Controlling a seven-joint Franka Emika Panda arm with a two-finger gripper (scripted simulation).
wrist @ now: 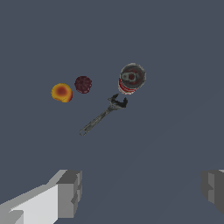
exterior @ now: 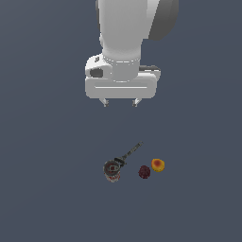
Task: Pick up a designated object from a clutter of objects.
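Note:
The small dark maroon ball [exterior: 144,172] lies on the grey floor, touching or nearly touching the orange-yellow ball [exterior: 158,165] on the exterior view's right. The dark open-jawed wrench [exterior: 112,168] with a thin handle and the red-and-white can lie just to its left in the exterior view. All four also show in the wrist view: maroon ball [wrist: 83,84], orange-yellow ball [wrist: 61,92], wrench, can. My gripper [exterior: 120,102] hangs well above the clutter, open and empty, with its fingertips [wrist: 70,192] spread wide apart.
Plain grey floor [exterior: 47,189] surrounds the four items. The tool's thin handle [wrist: 98,119] points away from its head, toward the gripper side.

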